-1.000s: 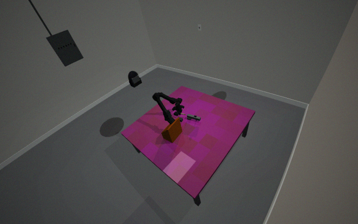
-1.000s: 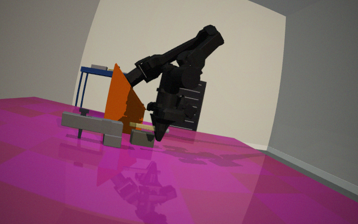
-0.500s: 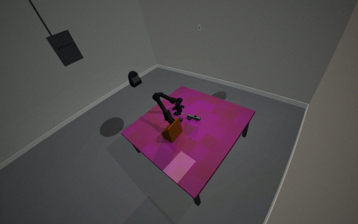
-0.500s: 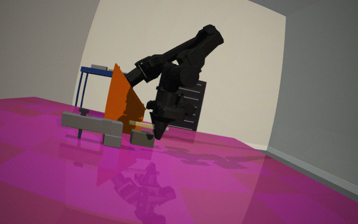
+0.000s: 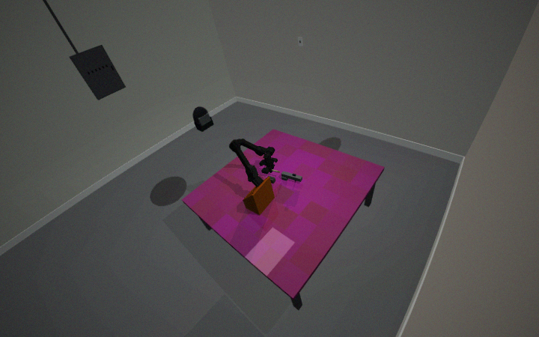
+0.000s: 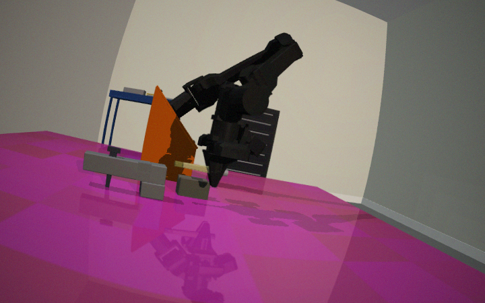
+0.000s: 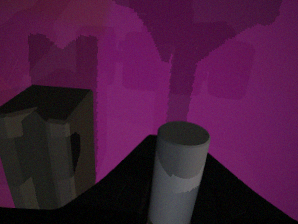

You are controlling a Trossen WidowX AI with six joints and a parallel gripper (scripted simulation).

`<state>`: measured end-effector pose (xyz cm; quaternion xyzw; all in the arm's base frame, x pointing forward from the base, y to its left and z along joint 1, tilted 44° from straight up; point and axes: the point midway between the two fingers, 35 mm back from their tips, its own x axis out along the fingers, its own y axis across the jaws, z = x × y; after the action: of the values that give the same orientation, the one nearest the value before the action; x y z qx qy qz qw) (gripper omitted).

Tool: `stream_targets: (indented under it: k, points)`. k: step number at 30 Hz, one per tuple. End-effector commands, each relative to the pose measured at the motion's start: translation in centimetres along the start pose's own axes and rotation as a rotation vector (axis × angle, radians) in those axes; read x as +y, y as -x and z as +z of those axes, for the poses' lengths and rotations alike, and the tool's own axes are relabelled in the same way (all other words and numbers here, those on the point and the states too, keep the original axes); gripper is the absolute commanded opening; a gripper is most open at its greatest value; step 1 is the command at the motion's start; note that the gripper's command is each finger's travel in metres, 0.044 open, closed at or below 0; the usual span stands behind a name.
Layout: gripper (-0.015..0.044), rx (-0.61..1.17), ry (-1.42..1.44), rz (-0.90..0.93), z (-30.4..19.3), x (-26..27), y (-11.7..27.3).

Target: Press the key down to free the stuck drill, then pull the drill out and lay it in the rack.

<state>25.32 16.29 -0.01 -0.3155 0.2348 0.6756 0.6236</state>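
Observation:
My gripper (image 5: pixel 266 170) (image 6: pixel 215 180) is shut on the drill, a thin rod with a yellow front part (image 5: pixel 275 171) (image 6: pixel 188 165) and a pale grey round shank (image 7: pixel 179 175). The drill lies nearly level, clear of the holder, its yellow end reaching over the small notched grey-green rack (image 5: pixel 272 180) (image 6: pixel 192 188) (image 7: pixel 47 155). A gap shows between drill and rack in the exterior view. The long grey holder (image 5: pixel 288 176) (image 6: pixel 123 166) stands beyond the yellow end. The dark key (image 6: pixel 114 151) passes through it, its head on top and its stem below.
An orange wedge-shaped block (image 5: pixel 263 197) (image 6: pixel 155 131) stands on the pink table (image 5: pixel 326 184) (image 6: pixel 281 275), behind the holder and rack in the exterior view. A blue bench (image 6: pixel 131 96) and a dark cabinet (image 6: pixel 270 143) stand in the background.

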Motion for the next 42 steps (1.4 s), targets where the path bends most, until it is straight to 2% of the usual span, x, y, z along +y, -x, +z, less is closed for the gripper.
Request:
stream_targets:
  k: [1,42]
  points:
    - [0.0,-0.005,0.005,-0.006,0.08,-0.13,0.3]
    - [0.0,-0.005,0.005,-0.006,0.06,-0.39,1.27]
